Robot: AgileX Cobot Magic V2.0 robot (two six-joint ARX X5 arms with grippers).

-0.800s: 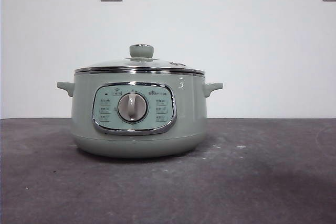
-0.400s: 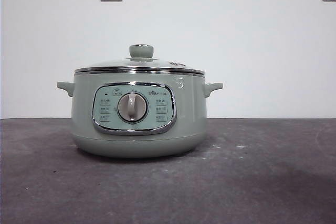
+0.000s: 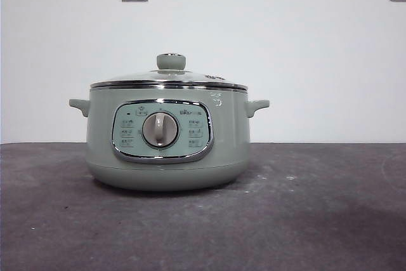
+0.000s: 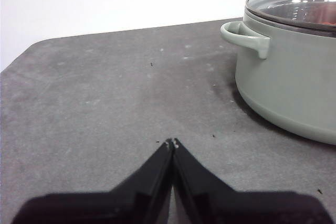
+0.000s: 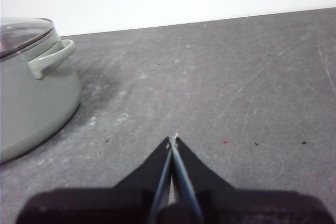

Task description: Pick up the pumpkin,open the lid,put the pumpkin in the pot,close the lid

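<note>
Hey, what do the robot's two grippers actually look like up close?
Both look alike. The left gripper and right gripper each have two flat matte black jaws tapering to a sharp point from a wider black base. Tiny pale scuffs mark the tips. No cables or markings show.

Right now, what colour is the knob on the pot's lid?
Pale sage green with a shiny top, matching the pot; the knob shows best in the front view.

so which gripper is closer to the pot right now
Hard to call; the left looks slightly nearer. The left gripper is shut over bare table beside one side handle of the pot. The right gripper is shut off the other handle, a bit farther out. Neither touches it.
</note>
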